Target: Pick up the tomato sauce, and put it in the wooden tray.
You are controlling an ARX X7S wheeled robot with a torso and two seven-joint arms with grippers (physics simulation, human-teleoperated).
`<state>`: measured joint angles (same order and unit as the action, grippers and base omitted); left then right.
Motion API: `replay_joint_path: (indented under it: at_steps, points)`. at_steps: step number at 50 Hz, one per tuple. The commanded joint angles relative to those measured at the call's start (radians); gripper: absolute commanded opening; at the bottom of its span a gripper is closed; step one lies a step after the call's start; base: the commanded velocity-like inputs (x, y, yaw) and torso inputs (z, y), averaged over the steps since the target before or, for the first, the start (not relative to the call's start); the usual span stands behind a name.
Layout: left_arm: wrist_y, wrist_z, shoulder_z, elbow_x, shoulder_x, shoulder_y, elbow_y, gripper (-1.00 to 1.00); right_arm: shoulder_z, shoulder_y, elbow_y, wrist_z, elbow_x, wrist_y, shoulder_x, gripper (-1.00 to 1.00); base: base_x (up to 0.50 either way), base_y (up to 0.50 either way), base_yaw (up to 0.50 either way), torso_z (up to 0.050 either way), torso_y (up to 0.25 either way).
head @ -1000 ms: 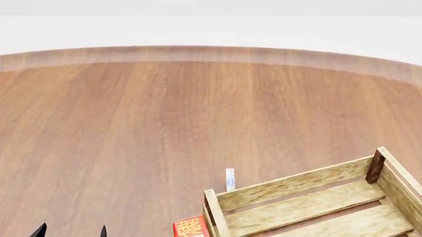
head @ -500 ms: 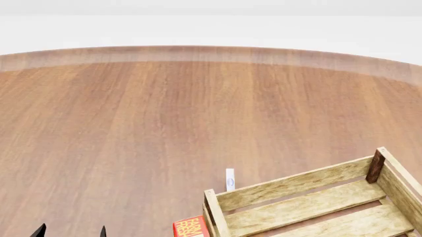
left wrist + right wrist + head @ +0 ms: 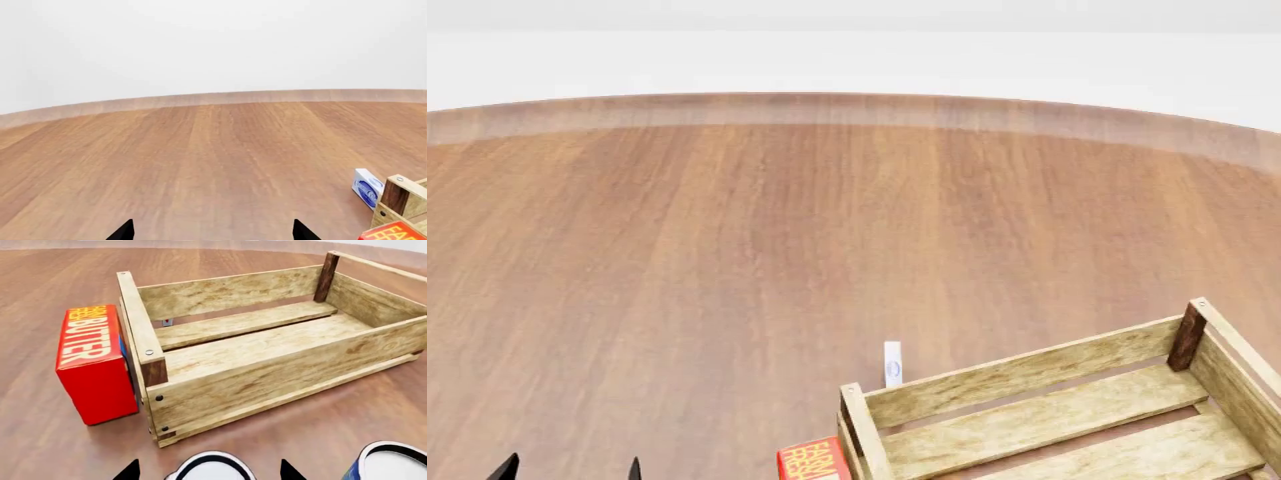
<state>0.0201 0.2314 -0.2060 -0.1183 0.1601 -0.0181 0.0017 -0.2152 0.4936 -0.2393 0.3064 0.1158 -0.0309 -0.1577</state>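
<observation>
The wooden tray (image 3: 267, 347) is a light slatted crate with dark corner posts, and nothing lies in it. It also shows at the lower right of the head view (image 3: 1054, 415). My right gripper (image 3: 209, 471) is open, just in front of the tray's near side. A round white top with a dark ring (image 3: 212, 467) lies between its fingertips. Its label is hidden, so I cannot tell whether it is the tomato sauce. My left gripper (image 3: 213, 231) is open and empty over bare table; its tips show at the head view's lower left (image 3: 569, 468).
A red butter box (image 3: 93, 365) stands against the tray's left end. A can with a white top and blue side (image 3: 390, 462) sits to the right of my right gripper. A small blue-and-white box (image 3: 892, 365) stands behind the tray. The round wooden table (image 3: 761, 250) stretches far ahead.
</observation>
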Motion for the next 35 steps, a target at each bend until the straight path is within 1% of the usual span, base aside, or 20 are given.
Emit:
replay_joint_path:
  at_steps: [1, 12, 29, 35]
  points:
    - [0.005, -0.002, -0.003, -0.003, 0.002, 0.003, 0.015, 1.0, -0.001, -0.022, 0.055, 0.001, 0.01, -0.01, 0.005, 1.0, 0.0, 0.0, 0.0, 0.0, 0.0]
    - [-0.001, 0.002, -0.01, -0.009, 0.008, 0.001, 0.011, 1.0, -0.03, -0.04, 0.094, -0.002, 0.002, -0.026, -0.003, 1.0, 0.0, 0.0, 0.0, 0.0, 0.0]
    - [-0.006, 0.012, -0.019, -0.016, 0.015, 0.001, 0.01, 1.0, -0.014, -0.072, 0.149, 0.003, 0.063, -0.044, 0.003, 1.0, 0.0, 0.0, 0.0, 0.0, 0.0]
    - [-0.005, 0.015, -0.021, -0.02, 0.018, -0.001, 0.01, 1.0, -0.028, -0.085, 0.165, 0.002, 0.058, -0.055, -0.001, 1.0, 0.0, 0.0, 0.0, 0.0, 0.0]
